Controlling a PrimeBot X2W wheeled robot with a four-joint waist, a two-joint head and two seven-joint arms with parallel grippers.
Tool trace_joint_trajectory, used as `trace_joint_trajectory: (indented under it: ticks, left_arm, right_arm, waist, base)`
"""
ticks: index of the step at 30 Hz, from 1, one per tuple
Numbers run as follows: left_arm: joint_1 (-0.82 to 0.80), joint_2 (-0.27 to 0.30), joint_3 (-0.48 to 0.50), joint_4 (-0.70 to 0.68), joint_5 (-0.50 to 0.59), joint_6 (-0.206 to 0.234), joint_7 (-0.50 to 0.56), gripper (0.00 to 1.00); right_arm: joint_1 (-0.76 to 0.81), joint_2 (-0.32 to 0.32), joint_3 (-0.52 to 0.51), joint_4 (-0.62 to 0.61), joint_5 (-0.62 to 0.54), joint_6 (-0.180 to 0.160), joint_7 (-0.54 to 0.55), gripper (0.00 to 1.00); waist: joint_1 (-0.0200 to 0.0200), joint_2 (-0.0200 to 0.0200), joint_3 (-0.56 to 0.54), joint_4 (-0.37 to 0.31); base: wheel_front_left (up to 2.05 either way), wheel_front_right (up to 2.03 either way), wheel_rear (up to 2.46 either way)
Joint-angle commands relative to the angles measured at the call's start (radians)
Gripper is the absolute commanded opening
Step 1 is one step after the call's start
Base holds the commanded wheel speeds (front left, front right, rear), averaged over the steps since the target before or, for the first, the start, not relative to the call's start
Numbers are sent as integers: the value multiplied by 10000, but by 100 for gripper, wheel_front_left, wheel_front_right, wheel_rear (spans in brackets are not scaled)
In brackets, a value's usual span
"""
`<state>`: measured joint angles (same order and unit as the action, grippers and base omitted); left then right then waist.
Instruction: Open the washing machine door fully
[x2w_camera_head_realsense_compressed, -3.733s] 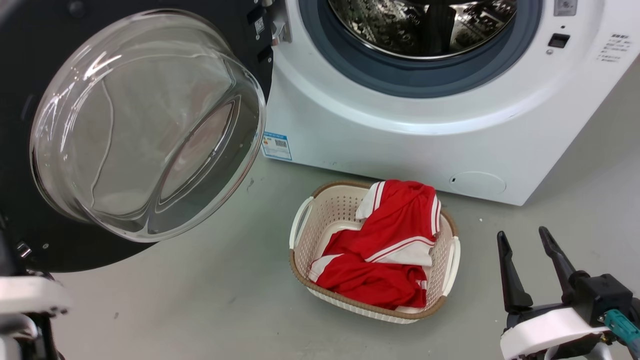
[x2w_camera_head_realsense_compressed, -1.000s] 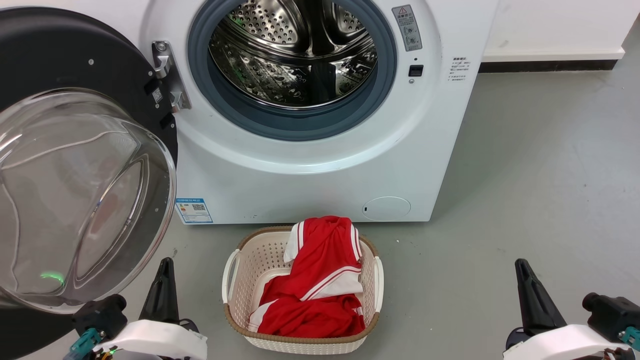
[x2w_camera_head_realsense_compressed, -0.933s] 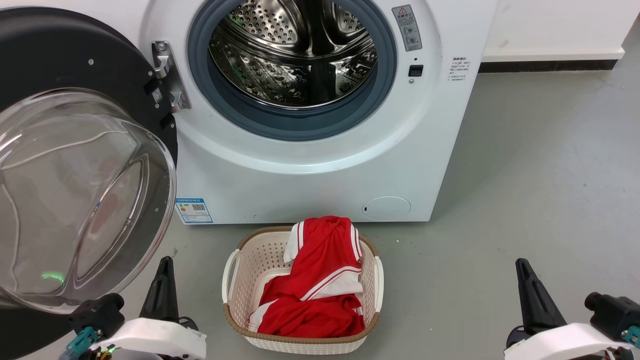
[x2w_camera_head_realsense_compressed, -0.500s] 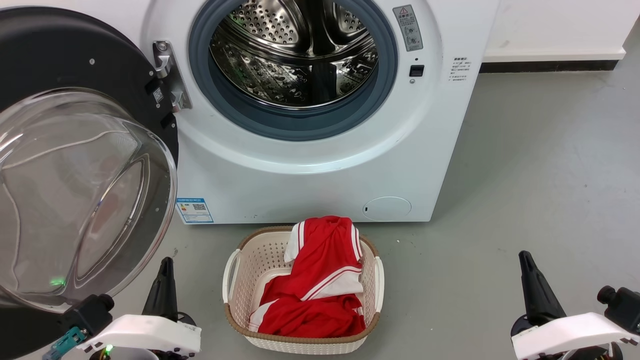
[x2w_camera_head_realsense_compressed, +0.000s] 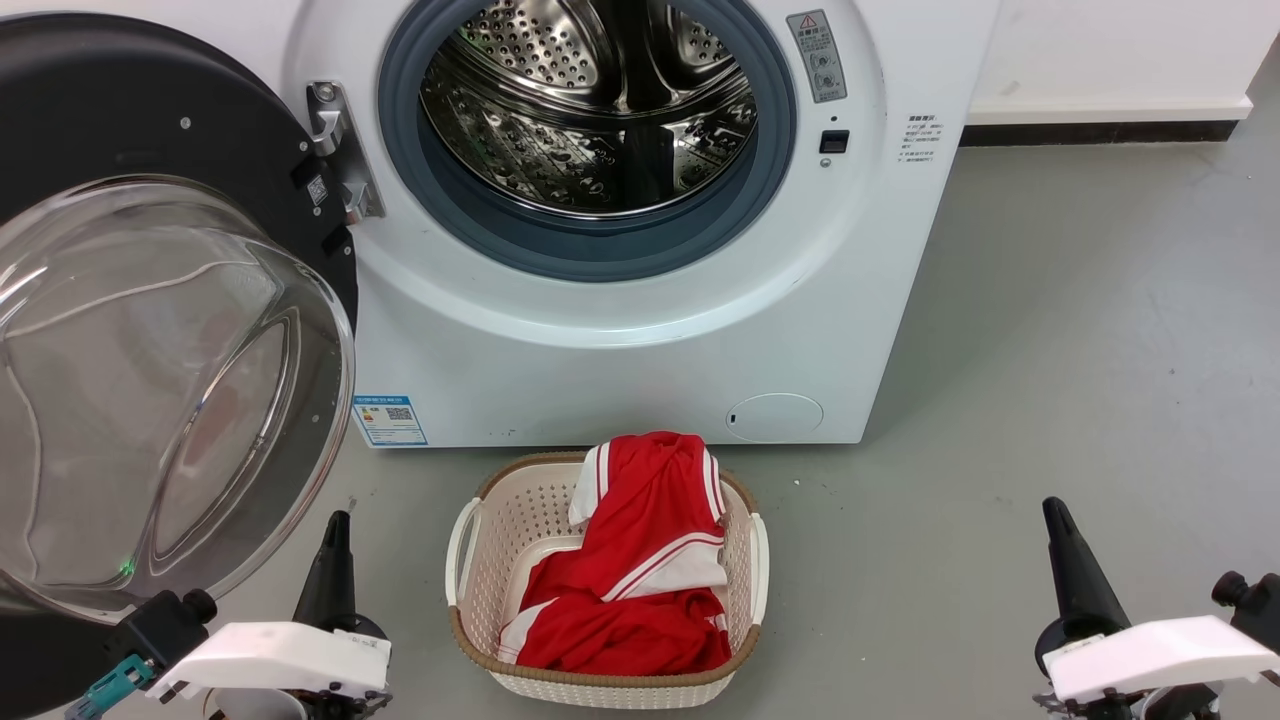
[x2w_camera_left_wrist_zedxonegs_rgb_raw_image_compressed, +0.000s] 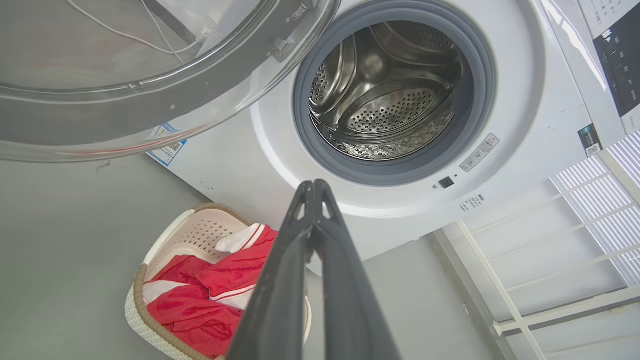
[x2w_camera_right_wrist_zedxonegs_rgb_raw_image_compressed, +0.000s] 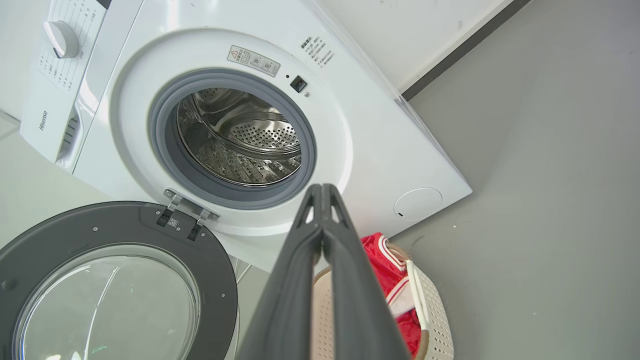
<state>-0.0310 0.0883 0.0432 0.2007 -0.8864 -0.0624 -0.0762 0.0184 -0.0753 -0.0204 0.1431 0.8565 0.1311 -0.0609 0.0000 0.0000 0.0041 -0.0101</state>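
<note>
At the left of the washer (x2w_camera_head_realsense_compressed: 640, 330), the door (x2w_camera_head_realsense_compressed: 160, 330) stands swung wide out on its hinge (x2w_camera_head_realsense_compressed: 340, 150), inner face and glass bowl toward me, leaving the drum (x2w_camera_head_realsense_compressed: 590, 110) exposed. I cannot see the whole door from the head camera: its left and lower edges are cut off by the frame, and the drum's top is cropped as well. From the right wrist camera the door (x2w_camera_right_wrist_zedxonegs_rgb_raw_image_compressed: 115, 280) shows its black rim and bowl, with the bottom cut off. The left gripper (x2w_camera_head_realsense_compressed: 338, 520) sits low, just below the bowl's lower edge, showing edge-on as a single dark finger; its wrist camera confirms the fingers (x2w_camera_left_wrist_zedxonegs_rgb_raw_image_compressed: 300, 240) are pressed together with nothing between them, and apart from the door (x2w_camera_left_wrist_zedxonegs_rgb_raw_image_compressed: 150, 75) at the upper left. The right gripper (x2w_camera_head_realsense_compressed: 1052, 505) sits low at the far right, well apart from the washer, likewise seen as one finger; its wrist camera shows the fingers (x2w_camera_right_wrist_zedxonegs_rgb_raw_image_compressed: 345, 260) pressed together and empty. On the floor before the washer stands a basket (x2w_camera_head_realsense_compressed: 470, 540) holding a red garment (x2w_camera_head_realsense_compressed: 640, 570), which hides most of the basket's bottom. Print on the washer's labels is too small to read.
</note>
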Motion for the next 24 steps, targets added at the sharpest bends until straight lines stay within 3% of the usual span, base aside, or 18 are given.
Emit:
trace_joint_trajectory:
  ticks: [1,24]
  left_arm:
    - [-297,28,71,-71,-267,-78,63,0]
    - [-503,-133,313,111,-2809,-305,746,0]
  right_arm:
    - [-344,-80,-25,-48,316,-1,45,0]
    - [-695,-99,-182,329,3104,-2,523,0]
  waist:
    - [0,0,0,2]
    - [0,0,-3,30]
  base:
    - [0,0,0]
    - [0,0,0]
